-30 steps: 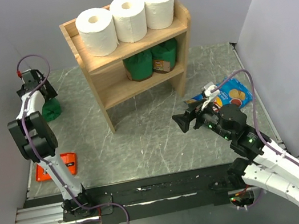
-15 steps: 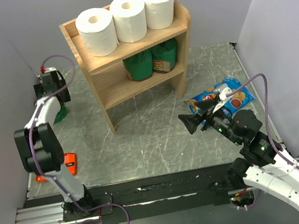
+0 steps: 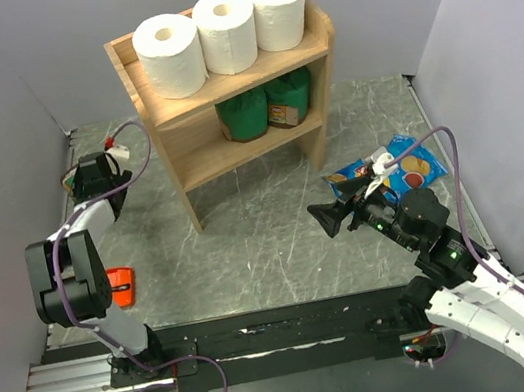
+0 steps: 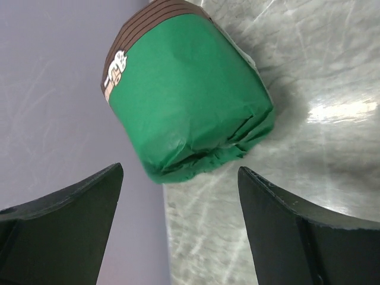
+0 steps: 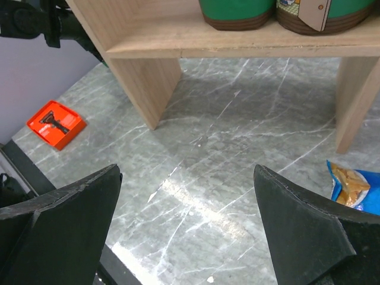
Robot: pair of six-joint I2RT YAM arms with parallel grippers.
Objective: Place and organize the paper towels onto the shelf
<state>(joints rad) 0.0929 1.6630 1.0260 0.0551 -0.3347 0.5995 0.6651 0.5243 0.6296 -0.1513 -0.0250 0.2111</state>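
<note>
**Top view.** Three paper towels [image 3: 226, 32] stand upright, side by side, on the top tier of the shelf [image 3: 197, 164] at 12 o'clock. The left pincer [image 3: 89, 181] sits at 9 o'clock and the right pincer [image 3: 325, 217] at 4.

**Left wrist.** The jaws are spread and empty, with a green package [image 4: 190, 95] ahead at 12.

**Right wrist.** The jaws are spread and empty above the desk [image 5: 225, 148].

The rolls are probably light, soft and crushable, so grip them gently across the flanks.

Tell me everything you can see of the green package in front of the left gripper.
The green package is a squat cylinder wrapped in glossy green paper or film, slightly creased, with the wrap folded and crumpled at the near end. The far end carries brown stripes and a small printed label. It lies tipped on its side on the grey marbled tabletop, close by the grey wall. The left gripper, open, stands short of it, not touching.
</note>
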